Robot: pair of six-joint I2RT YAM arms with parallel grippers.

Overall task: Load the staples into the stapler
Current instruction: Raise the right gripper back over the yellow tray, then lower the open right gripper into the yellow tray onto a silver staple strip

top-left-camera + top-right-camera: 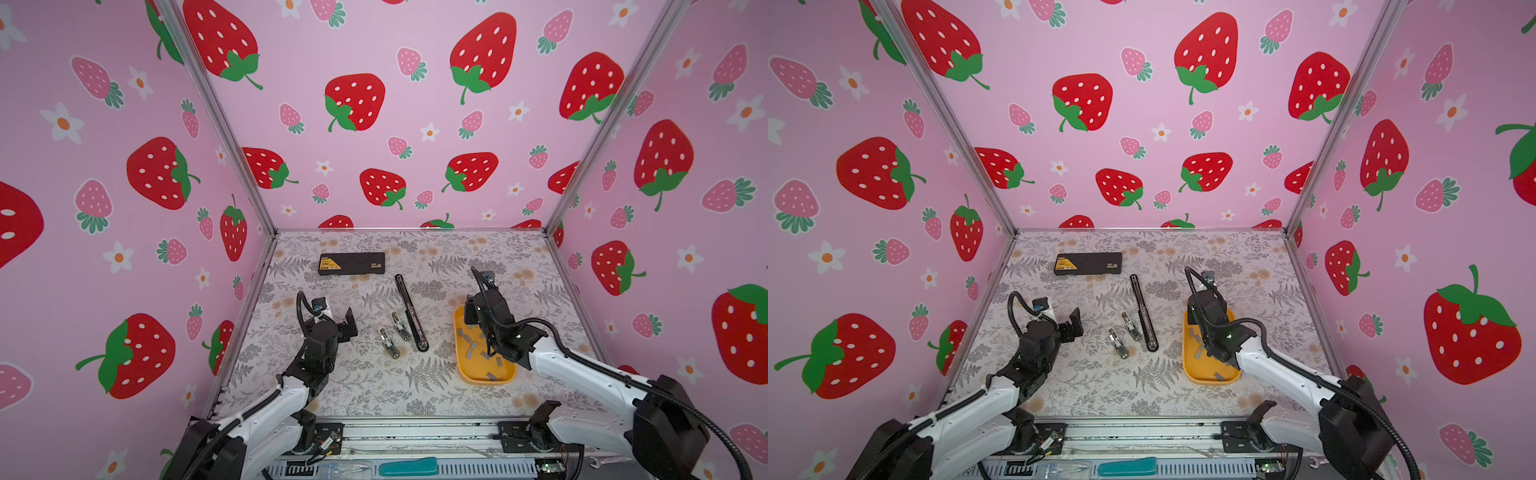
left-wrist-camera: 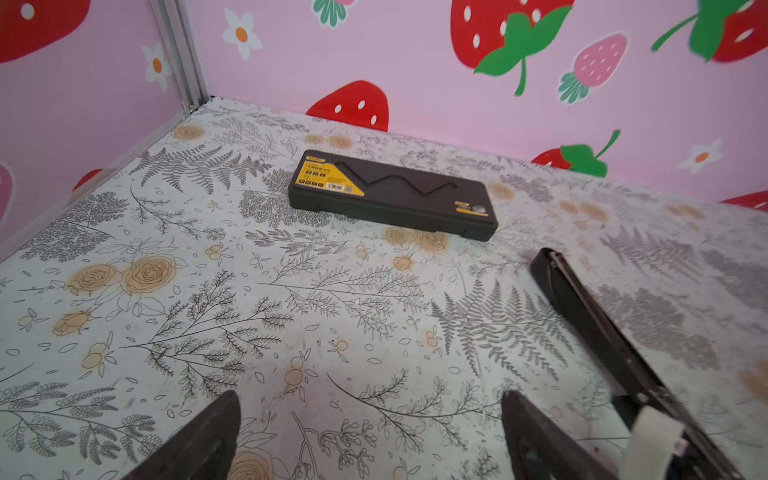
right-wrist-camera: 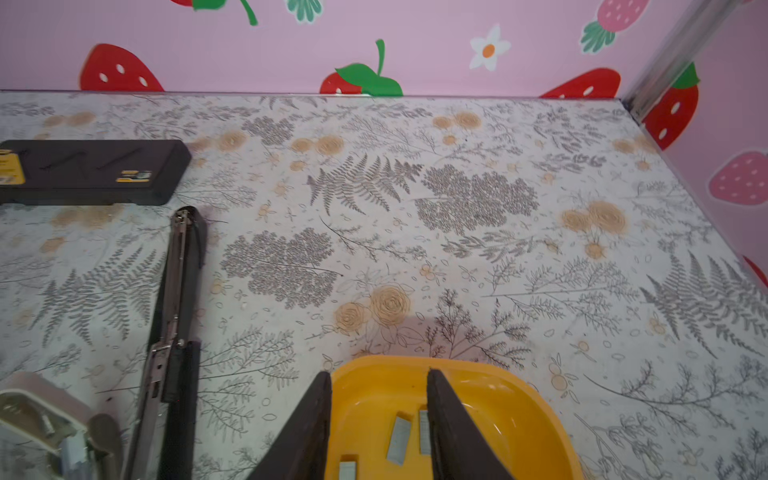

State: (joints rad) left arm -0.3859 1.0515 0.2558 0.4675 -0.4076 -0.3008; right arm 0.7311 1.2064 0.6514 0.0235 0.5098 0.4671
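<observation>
Several short grey staples (image 3: 399, 438) lie loose in a yellow tray (image 3: 519, 390) at the right of the table, seen in both top views (image 1: 491, 376) (image 1: 1219, 377). My right gripper (image 3: 378, 374) reaches down into the tray (image 1: 473, 370), its jaws partly open. Three strips lie on the tray floor between the fingers, and none is gripped. A long black stapler (image 1: 409, 311) (image 3: 174, 311) lies folded out flat mid-table, its metal channel up. Two small white staplers (image 1: 388, 343) (image 1: 401, 326) lie just left of it. My left gripper (image 2: 370, 395) hovers wide open and empty left of them (image 1: 347, 326).
A flat black case with a yellow label (image 1: 351, 263) (image 2: 390, 195) lies at the back left. Pink strawberry walls close in the floral table on three sides. The arms' base rail (image 1: 415, 436) runs along the front edge.
</observation>
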